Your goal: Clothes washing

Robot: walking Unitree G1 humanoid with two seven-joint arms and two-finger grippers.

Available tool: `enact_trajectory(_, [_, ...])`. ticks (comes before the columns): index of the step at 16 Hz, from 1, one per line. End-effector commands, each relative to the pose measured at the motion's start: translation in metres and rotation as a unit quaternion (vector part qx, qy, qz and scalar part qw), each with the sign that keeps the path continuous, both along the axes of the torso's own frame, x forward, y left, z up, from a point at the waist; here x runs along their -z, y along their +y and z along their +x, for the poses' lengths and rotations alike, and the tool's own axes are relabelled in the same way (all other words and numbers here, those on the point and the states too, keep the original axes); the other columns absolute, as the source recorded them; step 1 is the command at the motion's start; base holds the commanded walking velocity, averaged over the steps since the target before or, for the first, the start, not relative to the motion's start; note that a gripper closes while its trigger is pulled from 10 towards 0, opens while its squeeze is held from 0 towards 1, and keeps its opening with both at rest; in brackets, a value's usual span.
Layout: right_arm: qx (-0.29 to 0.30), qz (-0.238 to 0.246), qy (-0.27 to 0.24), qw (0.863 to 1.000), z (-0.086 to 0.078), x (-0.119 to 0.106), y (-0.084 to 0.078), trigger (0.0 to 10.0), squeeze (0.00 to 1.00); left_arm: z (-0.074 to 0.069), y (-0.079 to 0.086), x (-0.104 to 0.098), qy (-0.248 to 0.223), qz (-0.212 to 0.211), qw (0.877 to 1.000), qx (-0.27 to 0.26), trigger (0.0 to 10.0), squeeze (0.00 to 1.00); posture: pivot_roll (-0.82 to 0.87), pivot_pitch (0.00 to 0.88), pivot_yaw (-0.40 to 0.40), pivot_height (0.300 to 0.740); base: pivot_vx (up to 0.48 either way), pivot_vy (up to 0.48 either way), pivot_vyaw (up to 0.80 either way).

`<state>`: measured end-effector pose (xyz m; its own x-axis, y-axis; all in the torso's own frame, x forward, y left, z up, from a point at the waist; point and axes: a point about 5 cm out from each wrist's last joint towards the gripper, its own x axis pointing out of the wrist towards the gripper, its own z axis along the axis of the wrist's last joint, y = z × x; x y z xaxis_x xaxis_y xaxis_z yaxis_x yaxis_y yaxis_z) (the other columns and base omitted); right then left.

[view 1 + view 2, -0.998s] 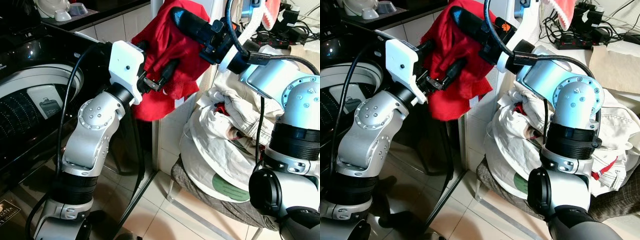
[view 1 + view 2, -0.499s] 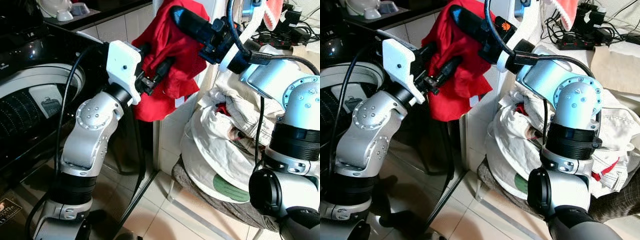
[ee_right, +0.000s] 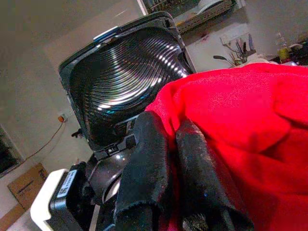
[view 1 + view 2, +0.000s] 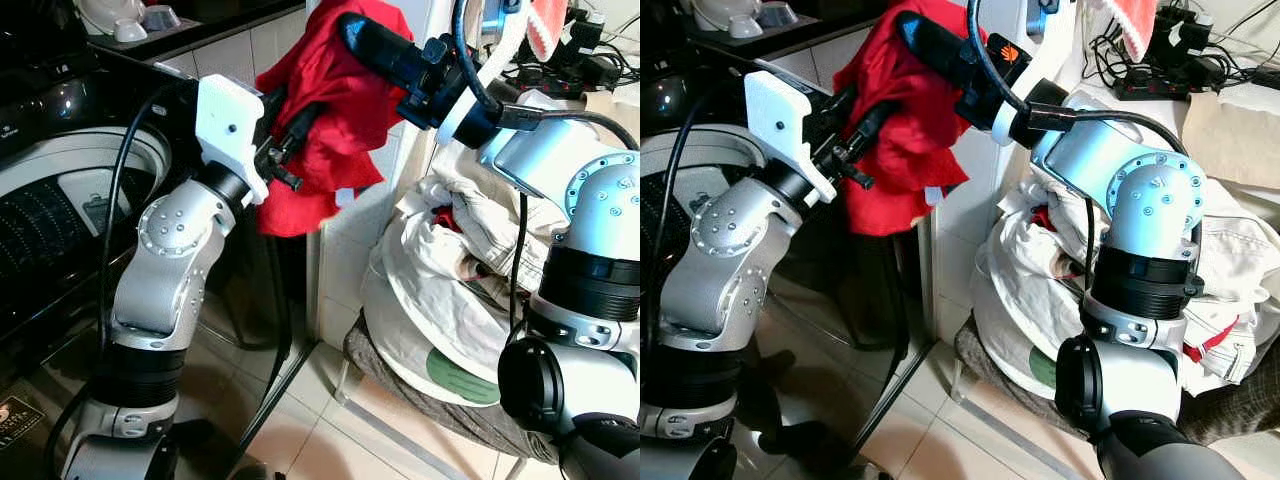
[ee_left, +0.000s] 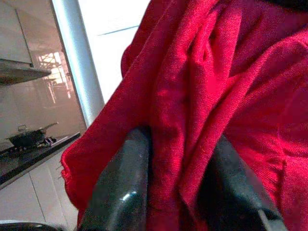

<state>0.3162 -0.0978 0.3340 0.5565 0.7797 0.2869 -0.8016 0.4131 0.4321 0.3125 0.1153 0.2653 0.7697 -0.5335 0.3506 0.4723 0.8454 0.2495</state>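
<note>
Since one second ago, my left gripper point(image 4: 300, 125) has shifted leftward, toward the washing machine point(image 4: 60, 190), drawing the lower folds of the red garment point(image 4: 330, 110) with it; the cloth now hangs at about the same height, its lower part farther from the white cabinet edge.

Left gripper: fingers point(image 5: 125, 192) clamped on a thick fold of the red garment, cloth pressed between both pads in the left wrist view.

Right gripper point(image 3: 168, 159): raised high, fingers pinched together on the upper edge of the same garment. In the right wrist view the fabric bulges out beside the fingers, with the machine's raised ribbed lid point(image 3: 130, 72) behind.

Garment position: suspended in the air between my two grippers, to the right of the washing machine's open drum and above the floor tiles point(image 4: 330, 440).

Surroundings: a heap of pale laundry point(image 4: 450, 290) rests on a stool point(image 4: 400, 390) below my right arm. A power strip with cables point(image 4: 1160, 75) lies on the counter behind.
</note>
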Motion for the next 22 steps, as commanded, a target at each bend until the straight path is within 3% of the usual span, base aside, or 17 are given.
enact_trajectory(1, [0.000, 0.003, -0.012, 1.000, -0.004, -0.003, -0.002, 0.0, 0.00, 0.004, 0.009, -0.001, 0.005, -0.006, 1.000, -0.022, 0.0, 0.00, -0.04, 0.000, 0.012, 0.740, 0.000, 0.000, 0.00])
enact_trajectory(5, [0.003, 0.004, -0.019, 1.000, -0.004, -0.004, -0.002, 0.0, 0.00, 0.006, 0.012, -0.002, 0.006, -0.009, 0.999, -0.031, 0.0, 0.00, -0.04, 0.000, 0.011, 0.740, 0.000, 0.000, 0.00])
enact_trajectory(6, [0.002, 0.006, -0.024, 1.000, -0.004, -0.005, -0.002, 0.0, 0.06, 0.009, 0.018, -0.005, 0.004, -0.008, 0.999, -0.050, 0.0, 0.00, -0.03, 0.000, 0.006, 0.740, 0.000, 0.000, 0.00])
enact_trajectory(7, [0.002, 0.005, -0.026, 1.000, -0.005, -0.005, -0.002, 5.8, 1.00, 0.012, 0.024, -0.006, 0.004, -0.004, 0.998, -0.063, 0.0, 0.00, -0.03, 0.000, 0.008, 0.740, 0.000, 0.000, 0.00])
enact_trajectory(8, [-0.007, 0.011, -0.026, 1.000, -0.006, -0.005, 0.000, 10.0, 1.00, 0.013, 0.029, -0.006, 0.005, -0.003, 0.997, -0.075, 0.0, 0.00, -0.03, 0.000, 0.011, 0.740, 0.000, 0.000, 0.00])
enact_trajectory(10, [-0.028, 0.013, -0.034, 0.999, -0.010, -0.004, 0.001, 10.0, 1.00, 0.020, 0.053, -0.011, 0.004, 0.009, 0.992, -0.128, 0.0, 0.00, -0.03, 0.000, 0.012, 0.740, 0.000, 0.000, 0.00])
enact_trajectory(11, [-0.018, -0.009, -0.056, 0.998, -0.015, -0.003, -0.003, 10.0, 1.00, 0.031, 0.094, -0.026, -0.011, 0.027, 0.973, -0.229, 0.0, 0.00, -0.02, 0.000, 0.010, 0.740, 0.000, 0.000, 0.00])
enact_trajectory(13, [0.007, -0.058, -0.080, 0.995, -0.020, 0.003, -0.009, 10.0, 1.00, 0.035, 0.123, -0.041, -0.029, 0.047, 0.952, -0.301, 0.0, 0.00, -0.02, 0.000, 0.010, 0.740, 0.000, 0.000, 0.00])
enact_trajectory(14, [0.016, -0.094, -0.080, 0.992, -0.021, 0.013, -0.012, 10.0, 0.00, 0.038, 0.147, -0.056, -0.049, 0.097, 0.921, -0.374, 0.0, 0.00, -0.02, 0.000, 0.011, 0.740, 0.000, 0.000, 0.00])
enact_trajectory(15, [0.017, -0.114, -0.080, 0.990, -0.022, 0.018, -0.011, 10.0, 0.00, 0.039, 0.157, -0.063, -0.059, 0.119, 0.905, -0.404, 0.0, 0.00, -0.02, 0.000, 0.014, 0.740, 0.000, 0.000, 0.00])
enact_trajectory(16, [0.010, -0.161, -0.078, 0.984, -0.025, 0.032, -0.007, 10.0, 0.00, 0.043, 0.173, -0.080, -0.075, 0.154, 0.877, -0.449, 0.0, 0.00, -0.01, 0.000, 0.013, 0.740, 0.000, 0.000, 0.00])
enact_trajectory(17, [0.003, -0.199, -0.065, 0.978, -0.027, 0.049, 0.005, 10.0, 0.00, 0.057, 0.183, -0.082, -0.031, 0.195, 0.863, -0.466, 0.0, 0.00, -0.01, 0.000, 0.017, 0.740, 0.000, 0.000, 0.00])
enact_trajectory(18, [0.002, -0.209, -0.059, 0.976, -0.027, 0.055, 0.010, 10.0, 0.00, 0.062, 0.185, -0.077, -0.005, 0.215, 0.858, -0.467, 0.0, 0.00, -0.01, 0.000, 0.018, 0.740, 0.000, 0.000, 0.00])
enact_trajectory(19, [0.004, -0.214, -0.055, 0.975, -0.028, 0.064, 0.023, 10.0, 0.00, 0.071, 0.195, -0.052, 0.065, 0.267, 0.825, -0.494, 0.0, 0.00, -0.01, 0.000, 0.026, 0.740, 0.000, 0.000, 0.00])
enact_trajectory(20, [-0.001, -0.212, -0.053, 0.976, -0.031, 0.068, 0.031, 10.0, 0.00, 0.074, 0.199, -0.029, 0.113, 0.303, 0.803, -0.501, 10.0, 0.00, -0.02, 0.000, 0.031, 0.740, 0.000, 0.000, 0.00])
enact_trajectory(21, [-0.003, -0.212, -0.053, 0.976, -0.033, 0.069, 0.033, 10.0, 0.00, 0.075, 0.199, -0.022, 0.124, 0.303, 0.803, -0.498, 10.0, 0.00, -0.02, 0.000, 0.035, 0.740, 0.000, 0.000, 0.00])
enact_trajectory(22, [-0.006, -0.213, -0.055, 0.976, -0.035, 0.071, 0.034, 10.0, 0.00, 0.076, 0.200, -0.010, 0.150, 0.302, 0.802, -0.493, 10.0, 0.20, -0.02, 0.000, 0.035, 0.740, 0.000, 0.000, 0.00])
